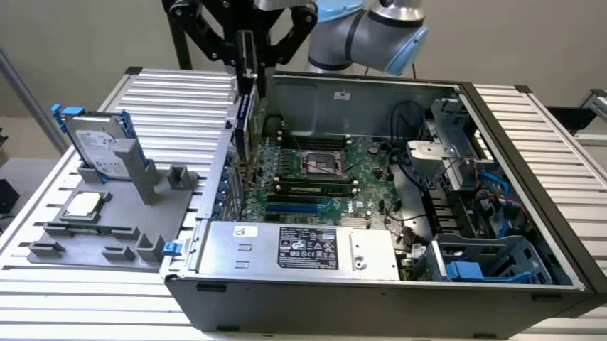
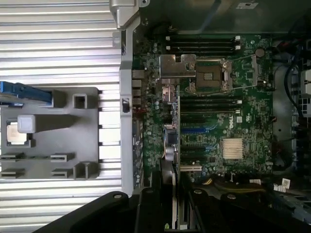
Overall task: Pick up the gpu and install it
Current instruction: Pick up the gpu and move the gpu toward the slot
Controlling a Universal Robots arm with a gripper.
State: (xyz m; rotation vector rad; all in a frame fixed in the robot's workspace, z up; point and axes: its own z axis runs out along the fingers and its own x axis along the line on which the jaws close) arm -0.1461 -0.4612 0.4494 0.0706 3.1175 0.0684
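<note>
Two black fingers (image 1: 289, 32) of the gripper (image 1: 254, 65) are clenched on the gpu (image 1: 244, 114), which hangs upright and edge-on just inside the open case's (image 1: 379, 305) wall at the exterior view's left, above the motherboard (image 1: 323, 177). Outside that wall, a grey fixture (image 1: 114, 220) on the bench (image 1: 531, 128) carries a hard drive (image 1: 99, 145).

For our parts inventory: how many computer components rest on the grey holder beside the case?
2: the hard drive standing at the far end of the holder, and the processor chip lying flat nearer the camera. Others may be hidden.
</note>
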